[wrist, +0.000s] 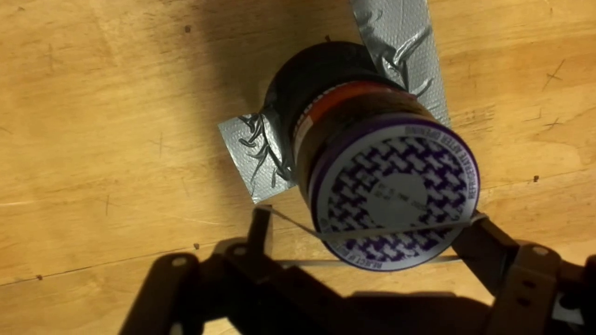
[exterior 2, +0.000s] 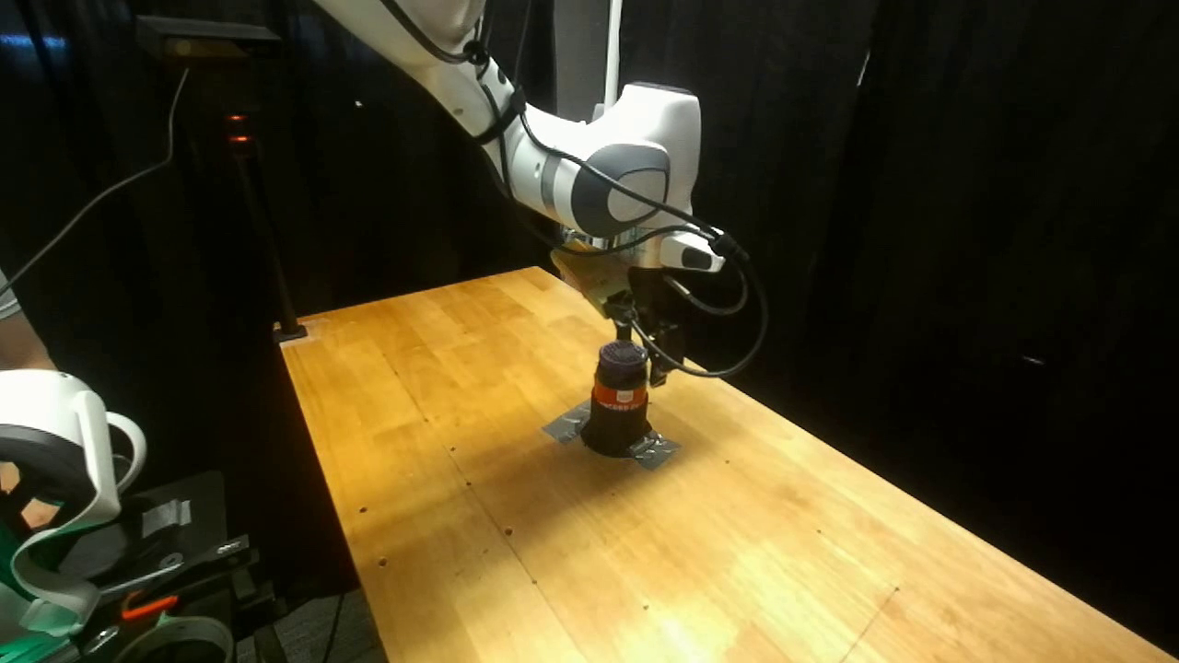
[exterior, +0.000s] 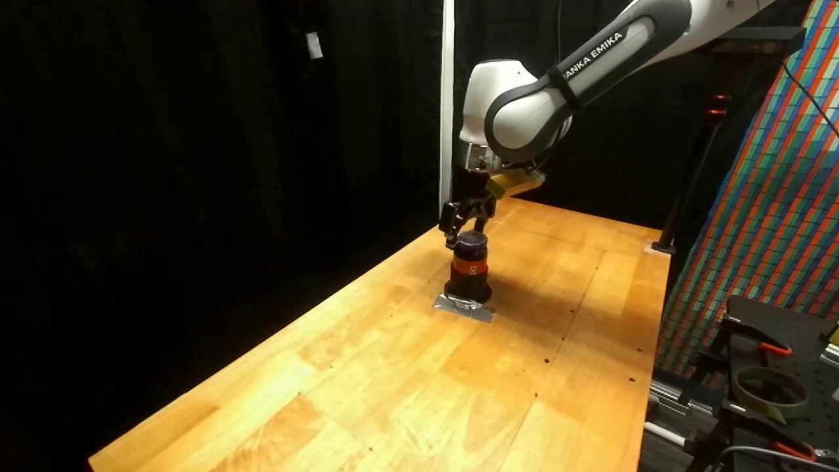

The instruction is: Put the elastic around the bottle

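The bottle stands upright in a black round base on the wooden table, with an orange band and a dark purple cap. It shows in both exterior views [exterior: 470,267] [exterior 2: 619,396] and in the wrist view [wrist: 396,186], where its patterned lid faces the camera. The elastic [wrist: 396,231] is stretched between my open gripper's fingers [wrist: 371,213]. One strand lies across the lid and bends at its left edge; the other [wrist: 307,263] passes behind the lid's lower edge, partly hidden. In the exterior views the gripper [exterior: 465,235] [exterior 2: 642,357] is at cap height, behind and beside the bottle.
Silver tape strips [wrist: 405,46] [exterior 2: 656,451] run from the base to the table [exterior: 393,393]. A dark post [exterior: 688,183] stands at the table's far corner. A side cart with a tape roll [exterior: 770,392] stands beside the table. Black curtains hang behind.
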